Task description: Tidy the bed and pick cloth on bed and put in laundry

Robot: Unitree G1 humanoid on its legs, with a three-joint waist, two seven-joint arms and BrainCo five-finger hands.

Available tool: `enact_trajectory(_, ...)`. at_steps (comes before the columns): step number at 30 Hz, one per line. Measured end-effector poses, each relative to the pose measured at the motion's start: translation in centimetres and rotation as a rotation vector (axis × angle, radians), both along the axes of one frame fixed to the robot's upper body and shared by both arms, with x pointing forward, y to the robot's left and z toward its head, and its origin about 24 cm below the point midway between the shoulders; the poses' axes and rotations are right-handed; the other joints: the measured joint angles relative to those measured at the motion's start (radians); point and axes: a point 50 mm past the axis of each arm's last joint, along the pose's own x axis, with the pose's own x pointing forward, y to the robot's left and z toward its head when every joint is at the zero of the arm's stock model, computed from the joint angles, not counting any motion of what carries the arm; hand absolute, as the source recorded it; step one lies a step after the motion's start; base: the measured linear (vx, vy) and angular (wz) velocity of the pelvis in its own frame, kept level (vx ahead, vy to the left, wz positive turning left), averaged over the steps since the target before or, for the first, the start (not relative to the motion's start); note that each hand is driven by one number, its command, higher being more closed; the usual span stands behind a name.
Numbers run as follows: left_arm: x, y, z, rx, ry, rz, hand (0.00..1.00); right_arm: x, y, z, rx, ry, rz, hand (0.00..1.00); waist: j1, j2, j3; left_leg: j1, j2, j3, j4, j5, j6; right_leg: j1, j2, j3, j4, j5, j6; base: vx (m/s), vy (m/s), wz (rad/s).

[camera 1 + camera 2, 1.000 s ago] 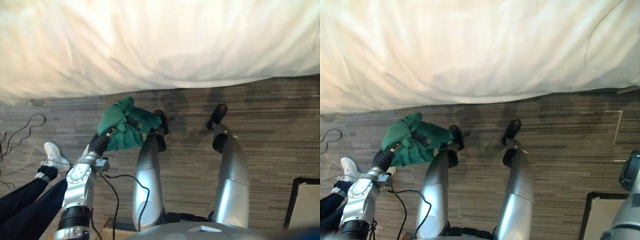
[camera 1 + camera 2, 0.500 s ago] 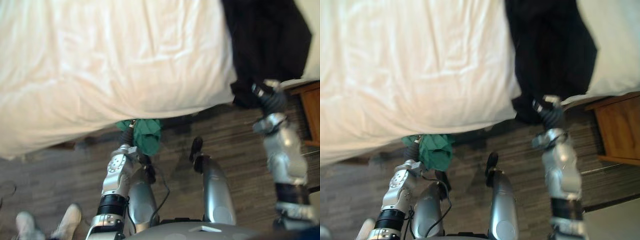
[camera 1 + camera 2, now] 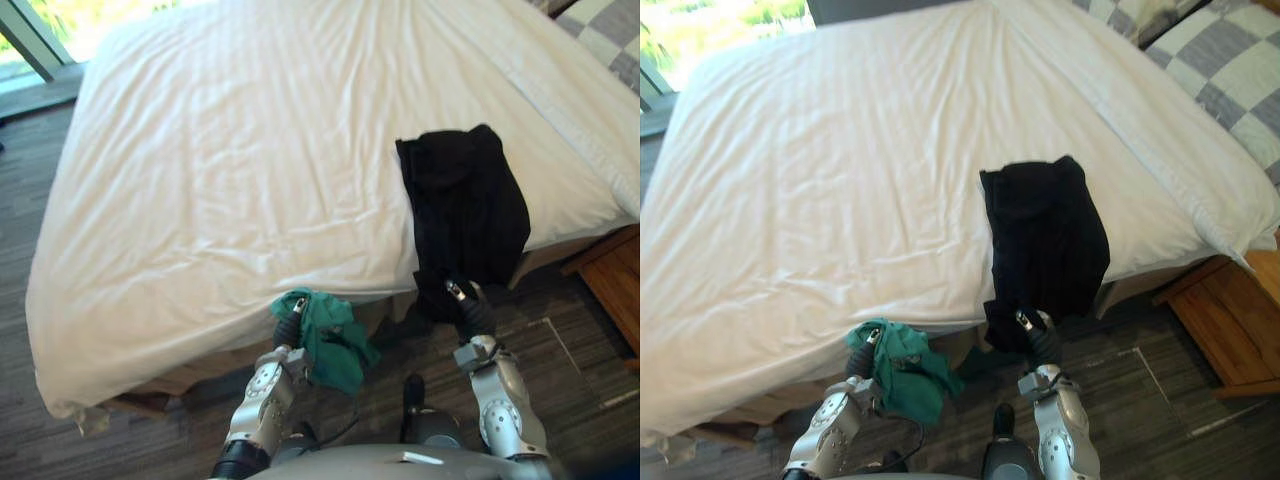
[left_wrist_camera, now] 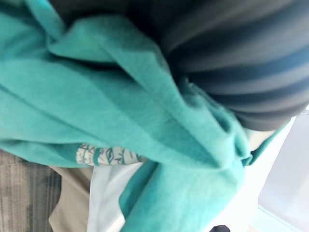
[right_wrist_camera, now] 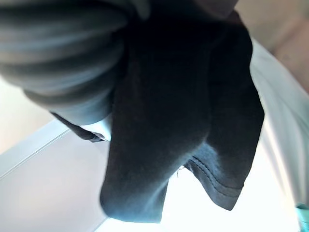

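A black cloth (image 3: 465, 205) lies on the white bed (image 3: 230, 180) near its right side, its lower end hanging over the bed's near edge. My right hand (image 3: 465, 310) is up at that hanging end, and the black cloth (image 5: 183, 145) droops just past its dark cover (image 5: 58, 48). A green cloth (image 3: 330, 340) hangs bunched over my left hand (image 3: 289, 328), low in front of the bed's near edge. Up close, the green cloth (image 4: 120, 111) wraps the left hand's dark cover (image 4: 241, 58).
A wooden nightstand (image 3: 615, 280) stands on the floor at the bed's right. A long white fold of bedding and grey checked pillows (image 3: 1230, 60) lie at the head of the bed on the right. A window (image 3: 30, 40) is at the far left.
The camera has swung up from the floor to the whole bed. My right arm has come in and reached the black cloth's hanging end. The green cloth stays on my left hand.
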Motion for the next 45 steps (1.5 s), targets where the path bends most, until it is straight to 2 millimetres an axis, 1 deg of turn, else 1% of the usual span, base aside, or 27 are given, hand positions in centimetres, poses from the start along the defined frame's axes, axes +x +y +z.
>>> enact_trajectory(1, -0.4, 0.2, -0.4, -0.001, 0.015, -0.001, 1.0, -0.4, 0.1, -0.7, 0.009, 0.027, 0.01, 1.0, -0.002, -0.001, -0.01, 0.005, -0.004, -0.001, -0.002, 0.0, 0.0, 0.023, 0.001, -0.002, -0.034, 0.017, 0.002, -0.02, 0.002, -0.04)
enact_trajectory(4, -1.1, 0.5, -1.1, -0.02, 0.046, 0.02, 1.0, -1.3, 0.2, -1.8, 0.016, 0.071, 0.028, 1.0, -0.001, 0.006, -0.015, 0.035, -0.006, -0.007, -0.03, 0.0, 0.0, 0.042, 0.006, -0.004, -0.037, 0.019, 0.0, -0.03, -0.007, 0.01)
enact_trajectory(6, -1.5, 0.4, -1.3, -0.02, 0.046, 0.027, 1.0, -1.9, 0.3, -2.2, 0.003, 0.091, 0.039, 1.0, -0.002, 0.001, -0.018, 0.043, -0.006, -0.014, -0.032, -0.001, 0.0, 0.052, 0.006, -0.006, -0.041, 0.019, 0.0, -0.08, -0.017, 0.02)
enact_trajectory(9, -1.4, 0.8, -1.0, 0.023, 0.006, 0.033, 1.0, -2.2, 1.0, -2.3, -0.039, 0.094, 0.084, 1.0, -0.005, -0.01, -0.022, 0.039, -0.009, -0.029, -0.032, -0.001, 0.0, 0.053, 0.002, -0.014, -0.041, 0.02, 0.001, -0.06, -0.014, 0.07)
enact_trajectory(13, -0.8, 0.9, 0.2, 0.06, -0.056, 0.015, 1.0, -2.4, 2.1, -1.8, -0.112, 0.076, 0.155, 1.0, -0.004, -0.025, -0.03, 0.032, -0.013, -0.045, -0.034, -0.005, -0.007, 0.052, -0.001, -0.02, -0.041, 0.02, 0.004, -0.03, -0.007, 0.08)
enact_trajectory(15, -0.7, 0.6, 0.4, 0.06, -0.06, 0.005, 1.0, -2.4, 2.6, -1.7, -0.123, 0.071, 0.17, 1.0, -0.006, -0.028, -0.031, 0.029, -0.016, -0.06, -0.041, -0.003, -0.004, 0.054, -0.002, -0.025, -0.035, 0.017, 0.008, 0.0, -0.008, 0.16)
enact_trajectory(17, -0.7, -0.4, 0.3, 0.043, -0.051, -0.006, 1.0, -2.3, 2.5, -1.3, -0.129, 0.06, 0.159, 1.0, -0.013, -0.018, -0.035, 0.002, -0.008, -0.102, -0.044, -0.004, 0.008, 0.035, 0.008, 0.039, 0.0, -0.029, 0.046, 0.03, -0.027, 0.59)
enact_trajectory(18, -0.6, -1.1, 0.3, 0.032, -0.043, -0.021, 1.0, -2.3, 2.4, -1.1, -0.137, 0.057, 0.14, 1.0, -0.027, -0.013, -0.038, -0.027, -0.013, -0.151, -0.044, 0.003, 0.013, 0.011, 0.027, 0.129, 0.055, -0.074, 0.051, 0.05, -0.02, 0.9)
enact_trajectory(19, -0.7, -1.3, 0.2, 0.027, -0.036, -0.025, 1.0, -2.2, 2.4, -1.0, -0.14, 0.055, 0.138, 1.0, -0.031, -0.012, -0.038, -0.034, -0.022, -0.176, -0.046, 0.01, 0.015, 0.007, 0.029, 0.146, 0.074, -0.087, 0.04, 0.11, -0.004, 1.05)
enact_trajectory(20, -1.0, -2.0, 0.0, 0.019, -0.012, -0.029, 1.0, -2.2, 2.4, -1.0, -0.145, 0.059, 0.138, 1.0, -0.022, -0.014, -0.039, -0.036, -0.025, -0.206, -0.052, 0.028, 0.019, 0.004, 0.027, 0.133, 0.108, -0.109, 0.024, 0.1, 0.007, 0.66)
enact_trajectory(23, -1.2, -2.1, -0.2, 0.03, 0.006, -0.024, 1.0, -2.0, 3.1, -0.8, -0.14, 0.039, 0.159, 1.0, -0.005, -0.011, -0.041, -0.04, -0.027, -0.264, -0.073, 0.05, 0.023, 0.008, 0.02, 0.096, 0.155, -0.147, 0.006, 0.11, -0.027, 0.62)
enact_trajectory(26, -1.4, -1.7, -0.4, 0.05, 0.028, 0.011, 1.0, -1.5, 3.8, -0.4, -0.132, 0.011, 0.177, 1.0, 0.01, -0.013, -0.045, -0.047, -0.029, -0.309, -0.089, 0.071, 0.025, 0.012, 0.015, 0.069, 0.173, -0.17, -0.001, 0.06, -0.03, 0.54)
enact_trajectory(29, -2.5, -0.7, -1.2, 0.111, 0.09, 0.076, 1.0, -0.9, 4.5, -0.3, -0.137, -0.009, 0.198, 1.0, 0.022, -0.018, -0.048, -0.078, -0.042, -0.366, -0.089, 0.111, 0.037, 0.025, -0.005, -0.001, 0.178, -0.187, -0.002, 0.0, -0.022, 0.75)
enact_trajectory(30, -3.1, -0.4, -1.7, 0.128, 0.123, 0.099, 1.0, -1.0, 4.6, -0.7, -0.157, 0.008, 0.205, 1.0, 0.025, -0.023, -0.05, -0.09, -0.054, -0.385, -0.097, 0.139, 0.047, 0.039, -0.02, -0.042, 0.188, -0.205, 0.002, -0.05, -0.02, 1.24)
enact_trajectory(31, -4.0, 0.1, -2.2, 0.158, 0.144, 0.118, 1.0, -1.4, 4.6, -1.3, -0.174, 0.04, 0.195, 1.0, 0.024, -0.032, -0.049, -0.101, -0.073, -0.385, -0.101, 0.17, 0.079, 0.056, -0.042, -0.091, 0.212, -0.25, 0.012, -0.05, -0.015, 1.42)
enact_trajectory(32, -4.5, 0.3, -2.4, 0.166, 0.15, 0.13, 1.0, -1.7, 4.5, -1.5, -0.18, 0.055, 0.185, 1.0, 0.024, -0.035, -0.047, -0.107, -0.082, -0.385, -0.103, 0.183, 0.097, 0.067, -0.048, -0.112, 0.218, -0.26, 0.012, -0.05, -0.014, 1.71)
enact_trajectory(33, -5.6, 1.0, -2.6, 0.166, 0.154, 0.17, 1.0, -2.2, 4.0, -1.9, -0.205, 0.084, 0.155, 1.0, 0.033, -0.044, -0.041, -0.105, -0.097, -0.359, -0.121, 0.186, 0.163, 0.101, -0.073, -0.187, 0.216, -0.266, 0.012, -0.03, 0.057, 1.81)
enact_trajectory(34, -6.4, 1.8, -2.7, 0.165, 0.156, 0.204, 1.0, -2.8, 3.2, -2.1, -0.221, 0.101, 0.111, 1.0, 0.043, -0.04, -0.039, -0.108, -0.09, -0.252, -0.102, 0.122, 0.223, 0.137, -0.078, -0.265, 0.224, -0.269, 0.02, -0.01, 0.061, 1.73)
enact_trajectory(35, -6.9, 2.5, -2.7, 0.179, 0.16, 0.221, 1.0, -3.0, 3.0, -2.2, -0.221, 0.11, 0.093, 1.0, 0.057, -0.039, -0.04, -0.108, -0.078, -0.207, -0.081, 0.116, 0.217, 0.155, -0.087, -0.29, 0.238, -0.276, 0.026, 0.02, 0.076, 1.46)
enact_trajectory(36, -8.0, 3.6, -2.6, 0.197, 0.155, 0.248, 1.0, -3.4, 2.4, -2.0, -0.23, 0.105, 0.072, 1.0, 0.079, -0.052, -0.033, -0.112, -0.066, -0.126, -0.04, 0.095, 0.233, 0.185, -0.108, -0.332, 0.255, -0.287, 0.038, 0.06, 0.039, 1.18)
enact_trajectory(37, -9.1, 4.6, -2.3, 0.212, 0.154, 0.282, 1.0, -3.5, 2.0, -1.3, -0.246, 0.078, 0.067, 1.0, 0.093, -0.046, -0.039, -0.125, -0.059, -0.073, 0.001, 0.071, 0.232, 0.204, -0.119, -0.357, 0.263, -0.293, 0.047, 0.04, 0.035, 1.12)
enact_trajectory(39, -9.8, 5.6, -1.7, 0.218, 0.129, 0.309, 1.0, -3.4, 1.4, -0.3, -0.257, 0.019, 0.064, 1.0, 0.108, -0.039, -0.042, -0.154, -0.051, 0.0, 0.042, 0.04, 0.209, 0.21, -0.138, -0.372, 0.264, -0.296, 0.053, 0.07, 0.121, 1.03)
enact_trajectory(40, -9.5, 5.8, -1.3, 0.215, 0.103, 0.311, 1.0, -3.3, 1.1, -0.1, -0.265, 0.003, 0.073, 1.0, 0.107, -0.035, -0.043, -0.167, -0.044, 0.062, 0.058, 0.016, 0.196, 0.225, -0.141, -0.404, 0.238, -0.292, 0.06, 0.09, 0.15, 1.14)
enact_trajectory(42, -8.8, 5.9, -1.1, 0.205, 0.074, 0.296, 1.0, -3.4, 0.9, -0.2, -0.28, 0.007, 0.085, 1.0, 0.096, -0.037, -0.045, -0.171, -0.044, 0.137, 0.067, -0.019, 0.185, 0.264, -0.138, -0.448, 0.179, -0.28, 0.071, 0.09, 0.09, 1.42)
enact_trajectory(43, -8.4, 5.6, -1.0, 0.191, 0.059, 0.274, 1.0, -3.6, 0.5, -0.6, -0.287, 0.025, 0.086, 1.0, 0.083, -0.036, -0.05, -0.173, -0.046, 0.196, 0.077, -0.02, 0.188, 0.301, -0.139, -0.51, 0.147, -0.262, 0.089, 0.13, 0.101, 1.8)
enact_trajectory(44, -8.0, 5.1, -1.0, 0.175, 0.047, 0.246, 1.0, -3.7, 0.1, -1.0, -0.291, 0.044, 0.076, 1.0, 0.077, -0.038, -0.048, -0.179, -0.051, 0.207, 0.086, -0.007, 0.2, 0.317, -0.148, -0.532, 0.155, -0.256, 0.093, 0.13, 0.095, 1.61)
enact_trajectory(45, -7.7, 4.8, -1.0, 0.166, 0.037, 0.225, 1.0, -3.8, -0.2, -1.2, -0.292, 0.058, 0.066, 1.0, 0.078, -0.032, -0.051, -0.179, -0.054, 0.207, 0.086, 0.022, 0.202, 0.327, -0.154, -0.542, 0.172, -0.254, 0.095, 0.14, 0.119, 1.56)
